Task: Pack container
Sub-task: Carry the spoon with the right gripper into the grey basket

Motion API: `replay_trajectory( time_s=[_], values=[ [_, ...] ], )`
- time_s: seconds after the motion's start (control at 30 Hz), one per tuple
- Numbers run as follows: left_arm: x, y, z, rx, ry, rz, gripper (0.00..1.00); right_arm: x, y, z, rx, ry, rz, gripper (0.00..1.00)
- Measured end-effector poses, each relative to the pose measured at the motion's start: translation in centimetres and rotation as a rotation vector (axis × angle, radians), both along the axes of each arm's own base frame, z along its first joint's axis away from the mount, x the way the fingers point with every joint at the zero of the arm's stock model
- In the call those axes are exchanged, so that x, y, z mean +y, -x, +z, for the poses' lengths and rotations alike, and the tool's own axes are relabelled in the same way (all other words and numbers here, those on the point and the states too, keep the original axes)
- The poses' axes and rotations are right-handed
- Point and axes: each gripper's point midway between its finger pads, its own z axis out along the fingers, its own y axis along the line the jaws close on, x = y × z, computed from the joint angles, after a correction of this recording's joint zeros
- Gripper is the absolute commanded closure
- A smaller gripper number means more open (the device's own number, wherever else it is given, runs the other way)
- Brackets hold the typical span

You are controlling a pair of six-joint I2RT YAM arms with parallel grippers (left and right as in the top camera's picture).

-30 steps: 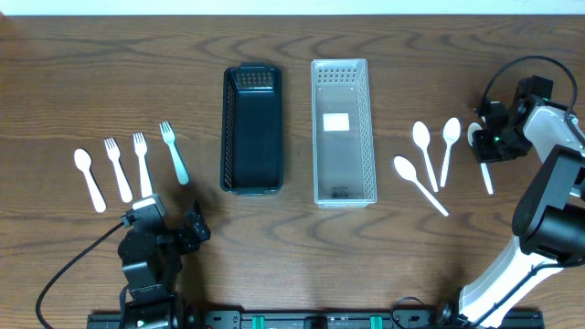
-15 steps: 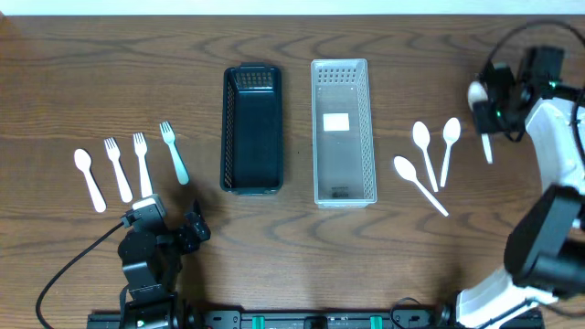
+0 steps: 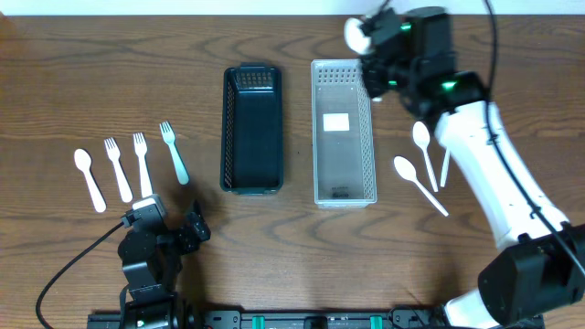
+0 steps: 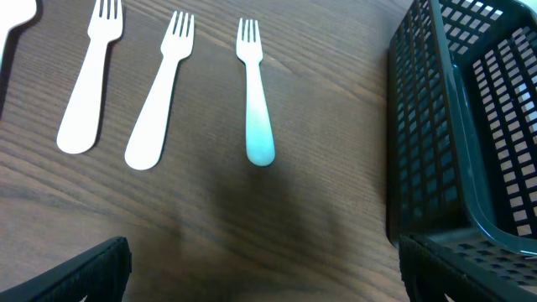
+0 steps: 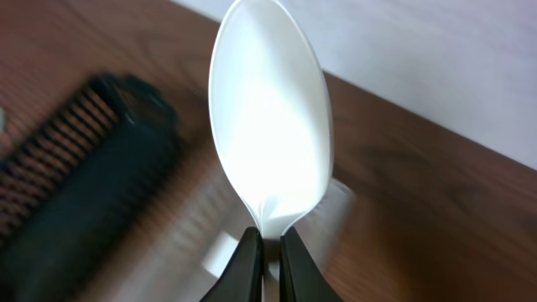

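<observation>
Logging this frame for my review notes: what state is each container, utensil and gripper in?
black basket: upright, empty.
clear container: upright, no cutlery inside.
held spoon: in the air, pinched just below its bowl.
right gripper: shut on held spoon.
left gripper: open, empty.
forks: three, lying flat, unpacked.
loose spoons: lying flat, unpacked.

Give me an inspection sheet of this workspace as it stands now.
Surface: wooden table, bare wood.
Job's things: black basket and clear basket side by side, no cutlery inside; lone spoon and three forks at left; three spoons at right, one partly hidden.
Clutter: nothing seen.
Grippers: right gripper shut on held spoon above clear basket's far end; left gripper open, holding nothing.
Cables: black cable loops beside left arm.
Surroundings: white strip beyond far edge.
</observation>
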Motion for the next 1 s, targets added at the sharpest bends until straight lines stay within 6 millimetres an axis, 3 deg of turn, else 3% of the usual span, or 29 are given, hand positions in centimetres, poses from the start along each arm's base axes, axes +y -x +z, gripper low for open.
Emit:
replay_trajectory(
  time_s=[0.13,0.3,0.43,0.77,1.0],
  values=[
    [0.0,0.0,0.0,0.0,0.0,0.0,0.02,3.1,0.5,-1.0,0.039,-0.035,-0.085,0.99],
    [0.0,0.0,0.0,0.0,0.0,0.0,0.02,4.4,0.8,-5.4,0.141,-0.016,-0.233,0.99],
    [0.0,0.0,0.0,0.0,0.0,0.0,0.02,3.7,1.2,-8.4,0.232,-0.01,-0.337,0.99],
    [0.0,0.0,0.0,0.0,0.0,0.0,0.02,1.4,2.9,-11.1,0.352,0.043,-0.459,0.99],
    [0.0,0.0,0.0,0.0,0.0,0.0,0.02,1.6,3.9,-16.6,0.484,0.11,-0.453,0.99]
  ],
)
